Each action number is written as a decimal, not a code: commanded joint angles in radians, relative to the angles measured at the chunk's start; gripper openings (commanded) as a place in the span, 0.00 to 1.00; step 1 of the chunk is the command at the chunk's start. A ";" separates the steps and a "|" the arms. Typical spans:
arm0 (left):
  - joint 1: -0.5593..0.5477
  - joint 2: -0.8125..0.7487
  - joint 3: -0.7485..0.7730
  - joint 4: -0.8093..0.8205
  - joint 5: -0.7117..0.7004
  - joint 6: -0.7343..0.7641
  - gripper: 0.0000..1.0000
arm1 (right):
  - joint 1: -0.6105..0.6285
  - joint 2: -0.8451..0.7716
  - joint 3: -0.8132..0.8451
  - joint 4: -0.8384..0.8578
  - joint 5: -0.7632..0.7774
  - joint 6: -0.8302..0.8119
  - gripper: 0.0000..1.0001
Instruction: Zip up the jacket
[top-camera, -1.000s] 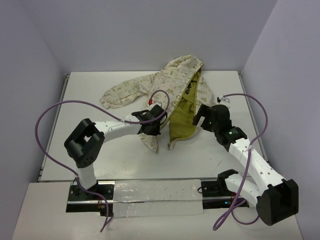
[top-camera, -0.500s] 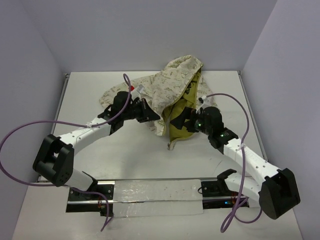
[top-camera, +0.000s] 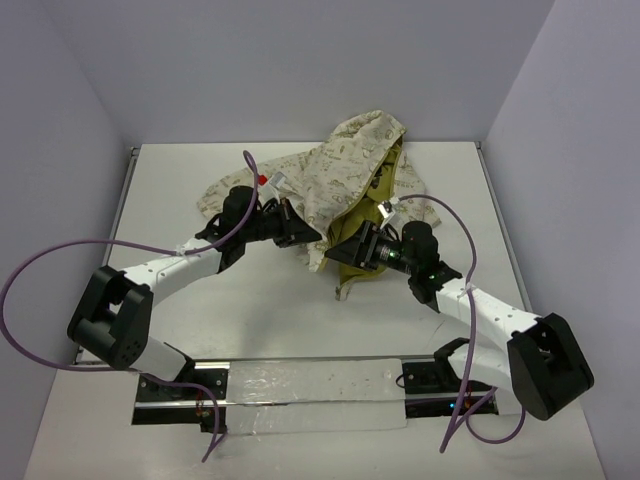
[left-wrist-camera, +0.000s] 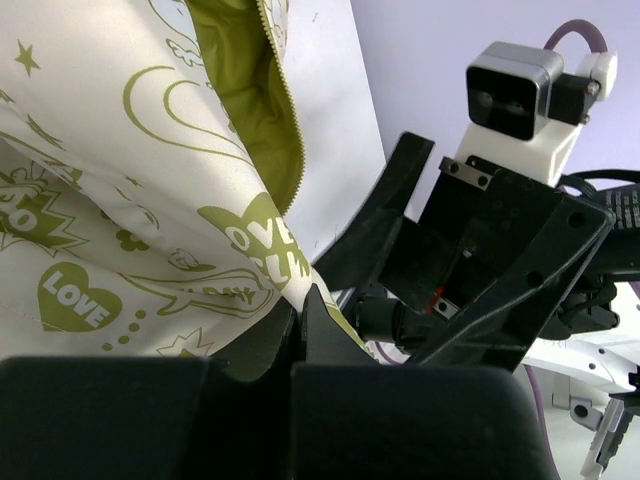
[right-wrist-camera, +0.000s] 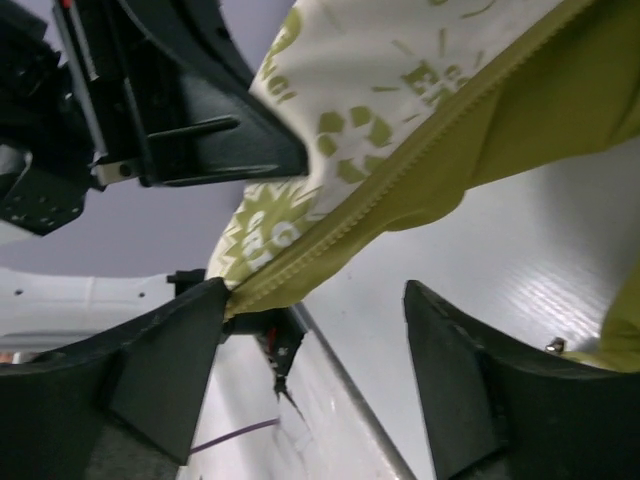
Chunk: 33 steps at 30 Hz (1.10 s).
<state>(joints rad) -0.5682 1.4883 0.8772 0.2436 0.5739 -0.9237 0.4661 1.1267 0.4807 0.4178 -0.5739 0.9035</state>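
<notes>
The jacket lies open at the back middle of the table, cream print outside, olive lining showing. My left gripper is shut on the bottom corner of its left front panel and holds it off the table; the left wrist view shows the fabric pinched in the gripper, with the zipper edge above. My right gripper is open, just right of that corner. In the right wrist view the gripper is wide open below the zipper edge, and its left finger touches the hem's tip.
White table with raised rims at left and right, purple-grey walls around. Purple cables loop at the left and near the right arm. A shiny strip lies between the arm bases.
My left gripper has risen, lifting the left panel's corner. My right gripper has moved left, closing in on that corner.
</notes>
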 joint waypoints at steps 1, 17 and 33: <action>0.002 0.009 0.022 0.029 -0.023 0.012 0.00 | 0.022 -0.047 -0.022 0.094 -0.039 0.047 0.74; 0.001 0.006 0.022 0.005 -0.057 0.043 0.00 | 0.078 -0.012 -0.002 0.139 -0.041 0.090 0.39; 0.043 -0.128 -0.017 -0.194 -0.166 0.110 0.99 | 0.101 0.019 0.101 -0.032 0.073 -0.061 0.00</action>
<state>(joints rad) -0.5624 1.4783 0.8314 0.1492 0.4688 -0.8845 0.5587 1.1308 0.4973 0.4319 -0.5398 0.9321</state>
